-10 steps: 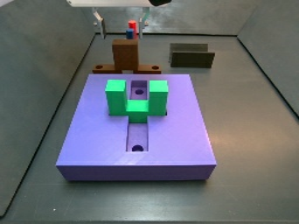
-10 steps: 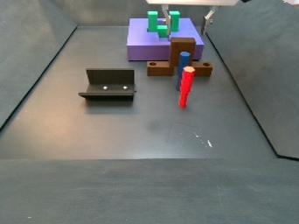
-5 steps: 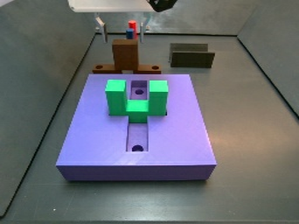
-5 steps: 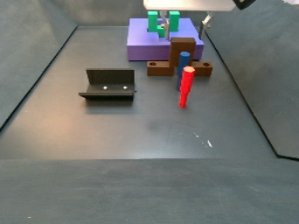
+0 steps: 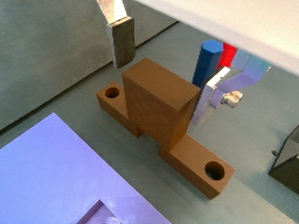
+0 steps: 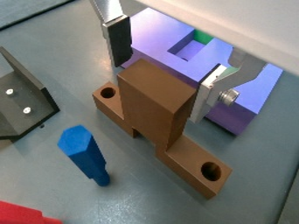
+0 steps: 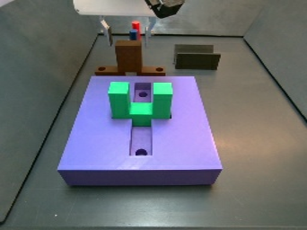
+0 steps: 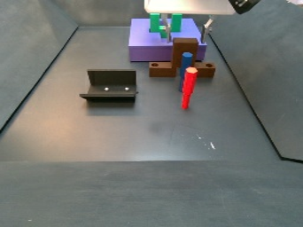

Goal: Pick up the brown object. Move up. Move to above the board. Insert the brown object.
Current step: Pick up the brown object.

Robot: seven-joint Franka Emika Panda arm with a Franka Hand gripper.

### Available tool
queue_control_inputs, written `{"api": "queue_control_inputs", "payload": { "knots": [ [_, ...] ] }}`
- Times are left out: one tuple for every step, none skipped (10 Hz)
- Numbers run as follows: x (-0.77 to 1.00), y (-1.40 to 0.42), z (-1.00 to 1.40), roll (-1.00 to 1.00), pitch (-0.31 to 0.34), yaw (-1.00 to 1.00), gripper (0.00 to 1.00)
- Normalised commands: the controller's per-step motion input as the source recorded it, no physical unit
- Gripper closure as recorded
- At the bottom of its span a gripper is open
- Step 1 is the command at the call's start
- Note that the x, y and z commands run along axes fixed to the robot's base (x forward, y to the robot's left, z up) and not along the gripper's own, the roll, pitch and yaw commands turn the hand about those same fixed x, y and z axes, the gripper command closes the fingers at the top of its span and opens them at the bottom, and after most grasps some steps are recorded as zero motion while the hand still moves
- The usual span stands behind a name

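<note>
The brown object [image 7: 128, 56] stands upright on its cross-piece just behind the purple-blue board [image 7: 180, 135], which carries a green U-shaped block [image 7: 140, 101]. The gripper [image 7: 120, 32] hangs directly over the bar, open. In both wrist views the gripper [image 5: 163, 87] [image 6: 163, 83] straddles the top of the brown object [image 5: 158, 101] [image 6: 152, 105], with one finger [image 5: 121, 44] and its dark pad [image 6: 117, 48] clear of the wood on each side. In a side view the brown object [image 8: 186, 53] sits beside the board [image 8: 148, 44].
The dark fixture [image 8: 110, 86] [image 7: 197, 58] stands apart on the floor. A red peg [image 8: 187, 89] and a blue peg [image 8: 187, 60] stand close by the brown object; the blue peg [image 6: 87, 153] is a few finger-widths from the cross-piece.
The gripper has come down a little toward the top of the brown object, still open. Nothing on the floor has moved.
</note>
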Motion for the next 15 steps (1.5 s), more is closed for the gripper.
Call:
{"api": "queue_control_inputs", "payload": {
  "knots": [
    [0.00,0.00,-0.20,0.00,-0.023,0.00,0.00],
    [0.00,0.00,-0.21,0.00,-0.021,0.00,0.00],
    [0.00,0.00,-0.26,0.00,-0.020,0.00,0.00],
    [0.00,0.00,-0.26,0.00,-0.016,0.00,0.00],
    [0.02,0.00,-0.20,0.01,0.000,0.00,0.00],
    [0.00,0.00,-0.04,0.06,0.007,0.00,0.00],
    [0.00,0.00,0.00,0.00,0.000,0.00,0.00],
    [0.00,0.00,0.00,0.00,0.000,0.00,1.00],
    [0.00,0.00,0.00,0.00,0.000,0.00,1.00],
    [0.00,0.00,0.00,0.00,0.000,0.00,1.00],
    [0.00,0.00,0.00,0.00,0.000,0.00,1.00],
    [0.00,0.00,0.00,0.00,0.000,0.00,1.00],
    [0.00,0.00,0.00,0.00,0.000,0.00,1.00],
    [0.00,0.00,0.00,0.00,0.000,0.00,1.00],
    [0.00,0.00,0.00,0.00,0.000,0.00,1.00]
  ]
}}
